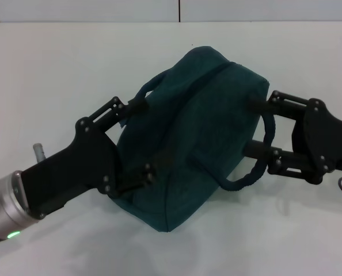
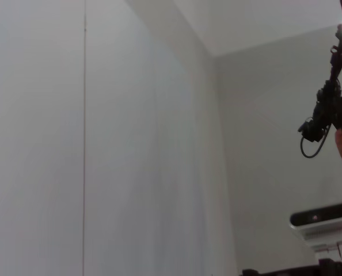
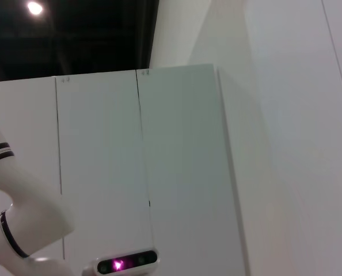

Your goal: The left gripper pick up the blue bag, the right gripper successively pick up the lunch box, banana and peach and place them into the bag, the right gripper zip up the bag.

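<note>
Plainly, left gripper (image 1: 139, 141) and right gripper (image 1: 256, 127) flank the unlabelled bag (image 1: 194, 138).

Right wrist view: tall white wall panels (image 3: 177, 167) divided by thin dark vertical seams, meeting a dark ceiling area with one round bright lamp (image 3: 35, 8). A curved white robot body part with black bands (image 3: 15, 230) and a dark sensor bar with a glowing pink light (image 3: 128, 263) appear alongside each other, near one edge.

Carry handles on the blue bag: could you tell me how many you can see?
2. One handle arches over the bag on its left side, by the left gripper. The other handle loops down its right side, by the right gripper. None seems hidden.
</note>
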Available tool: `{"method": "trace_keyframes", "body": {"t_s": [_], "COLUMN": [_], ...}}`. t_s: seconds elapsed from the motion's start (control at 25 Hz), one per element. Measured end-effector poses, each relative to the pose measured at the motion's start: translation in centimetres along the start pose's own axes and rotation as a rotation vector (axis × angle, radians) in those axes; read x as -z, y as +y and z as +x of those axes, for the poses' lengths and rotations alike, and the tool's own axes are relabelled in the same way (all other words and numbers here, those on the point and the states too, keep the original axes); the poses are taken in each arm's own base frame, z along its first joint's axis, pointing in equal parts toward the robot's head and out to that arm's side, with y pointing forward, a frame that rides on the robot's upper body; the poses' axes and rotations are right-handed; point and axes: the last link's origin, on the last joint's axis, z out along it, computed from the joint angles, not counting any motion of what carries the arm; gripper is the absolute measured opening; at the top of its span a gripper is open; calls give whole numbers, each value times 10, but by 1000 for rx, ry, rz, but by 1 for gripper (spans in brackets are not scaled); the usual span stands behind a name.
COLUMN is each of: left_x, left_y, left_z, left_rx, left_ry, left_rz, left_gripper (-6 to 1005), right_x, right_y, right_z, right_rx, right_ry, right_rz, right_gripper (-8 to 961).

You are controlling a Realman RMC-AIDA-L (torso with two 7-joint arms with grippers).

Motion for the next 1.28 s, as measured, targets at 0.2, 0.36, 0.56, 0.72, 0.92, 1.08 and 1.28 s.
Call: {"method": "trace_keyframes", "body": {"t_s": [0.2, 0.36, 0.56, 0.72, 0.92, 1.08, 1.28], "left_x": [0, 1, -3, -8, -6, 0, 6], "left_y": [3, 5, 3, 6, 4, 0, -4], "left_z": [1, 6, 11, 10, 8, 5, 2], "left_rx": [-6, -8, -1, 12, 6, -21, -45], "left_ry": [5, 35, 78, 64, 9, -51, -104], "left_rz": [-25, -47, -60, -119, -166, -157, -140], "left_gripper": [845, 845, 845, 845, 845, 845, 845], "right_x": [3, 8, 15, 16, 21, 25, 26], "right_y": [0, 2, 1, 2, -2, -8, -16], "right_z": [-1, -9, -21, -20, -18, -12, -3], "right_rx": [2, 17, 40, 30, -1, 1, 8], "right_ry": [0, -33, -95, -66, 20, 99, 181], "right_rz": [2, -17, -12, -37, -64, -47, -7], "right_gripper": [695, 695, 695, 695, 695, 695, 695]}}
